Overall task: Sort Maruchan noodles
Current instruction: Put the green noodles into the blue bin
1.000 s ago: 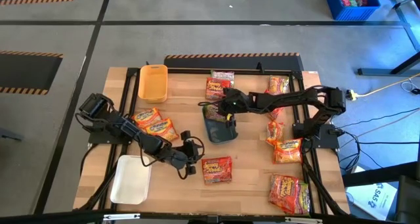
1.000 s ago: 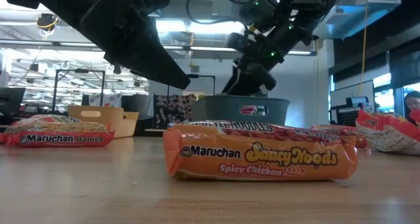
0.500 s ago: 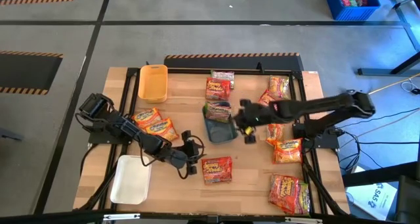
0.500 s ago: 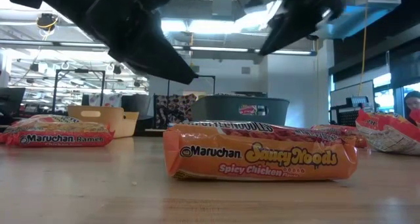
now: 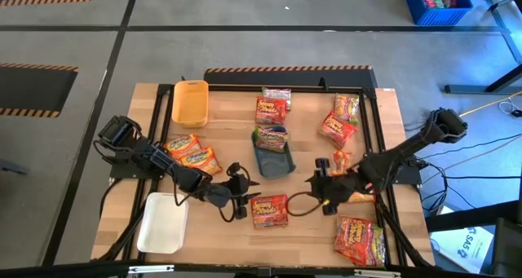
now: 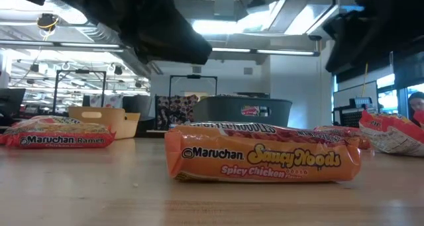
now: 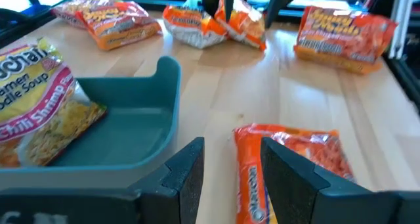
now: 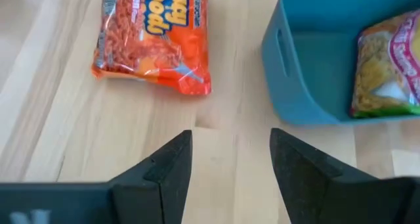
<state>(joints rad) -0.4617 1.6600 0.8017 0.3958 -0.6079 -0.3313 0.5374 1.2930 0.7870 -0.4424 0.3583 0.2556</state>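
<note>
Bare wood between left gripper [image 5: 237, 203] and right gripper [image 5: 320, 190], except the orange Maruchan packet [image 5: 269, 210] lying just beside the left one. Blue-grey tray [image 5: 273, 160] blocks the centre behind that gap. Right side is cluttered: packets [image 5: 357, 236] near the edge, probably little room between them. White tray [image 5: 162, 222] fills the front-left corner.

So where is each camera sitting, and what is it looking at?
High view: above the table, looking straight down; shows both arms, left gripper and right gripper.
Low view: at table-top height, looking level across; dark arm parts overhead, orange packet up close.
Left wrist view: on the left arm, looking past its open fingers at the orange packet.
Right wrist view: on the right arm, looking past its open fingers.
Shared: both wrist views show the blue-grey tray holding a yellow packet.
</note>
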